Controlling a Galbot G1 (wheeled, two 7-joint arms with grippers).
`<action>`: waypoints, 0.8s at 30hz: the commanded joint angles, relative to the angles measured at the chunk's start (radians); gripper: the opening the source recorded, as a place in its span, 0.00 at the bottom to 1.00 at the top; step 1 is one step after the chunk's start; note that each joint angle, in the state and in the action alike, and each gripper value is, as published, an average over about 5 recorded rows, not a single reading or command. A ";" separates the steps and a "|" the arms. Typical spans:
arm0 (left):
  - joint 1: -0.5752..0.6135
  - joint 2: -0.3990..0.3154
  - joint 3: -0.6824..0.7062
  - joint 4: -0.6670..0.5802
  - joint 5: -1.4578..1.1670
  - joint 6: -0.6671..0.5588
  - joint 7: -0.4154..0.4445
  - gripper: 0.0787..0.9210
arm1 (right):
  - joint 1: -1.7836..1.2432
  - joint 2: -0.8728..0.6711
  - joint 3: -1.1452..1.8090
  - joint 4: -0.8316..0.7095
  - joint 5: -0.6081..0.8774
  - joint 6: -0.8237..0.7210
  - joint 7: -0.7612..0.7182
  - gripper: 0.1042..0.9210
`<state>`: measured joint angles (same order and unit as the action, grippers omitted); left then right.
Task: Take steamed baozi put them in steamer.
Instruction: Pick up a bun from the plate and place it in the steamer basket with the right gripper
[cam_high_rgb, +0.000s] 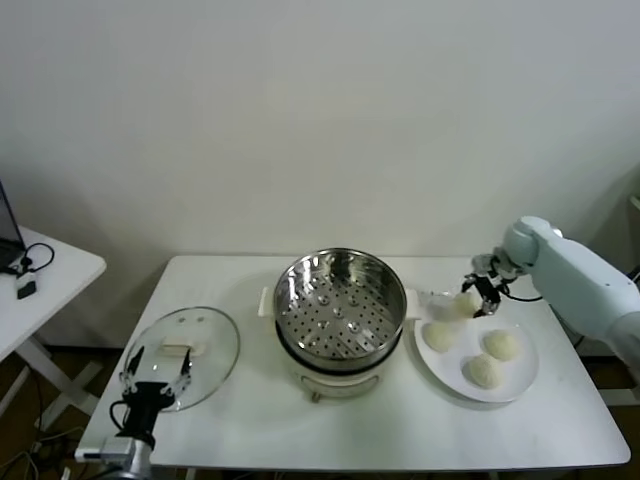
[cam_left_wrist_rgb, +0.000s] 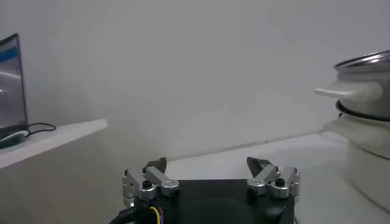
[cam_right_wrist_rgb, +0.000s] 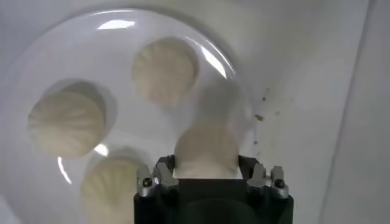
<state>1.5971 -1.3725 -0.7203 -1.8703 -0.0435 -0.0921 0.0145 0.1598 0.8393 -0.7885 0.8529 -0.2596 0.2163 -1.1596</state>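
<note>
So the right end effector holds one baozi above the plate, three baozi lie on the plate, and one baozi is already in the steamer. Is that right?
Not quite. The steamer holds no baozi: the head view shows its perforated floor bare. The rest stands: the right end effector grips one baozi above the plate, and three more lie on it.

- No text, label, brand, number or sign can be read anywhere in the head view or either wrist view.
- The laptop screen (cam_left_wrist_rgb: 9, 79) beside the worktop glows, but nothing on it is legible.
</note>
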 joint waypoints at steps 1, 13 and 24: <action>0.010 0.004 -0.008 -0.014 0.008 0.002 0.000 0.88 | 0.259 -0.061 -0.121 0.270 -0.085 0.163 -0.011 0.72; 0.027 0.002 -0.017 -0.051 0.029 0.018 0.001 0.88 | 0.433 0.012 -0.182 0.577 -0.076 0.232 -0.020 0.72; 0.036 -0.024 0.017 -0.098 0.064 0.042 0.002 0.88 | 0.342 0.119 -0.232 0.693 -0.103 0.199 -0.017 0.74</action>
<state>1.6284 -1.3843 -0.7214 -1.9390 -0.0021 -0.0605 0.0175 0.5119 0.8890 -0.9789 1.4056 -0.3281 0.4041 -1.1784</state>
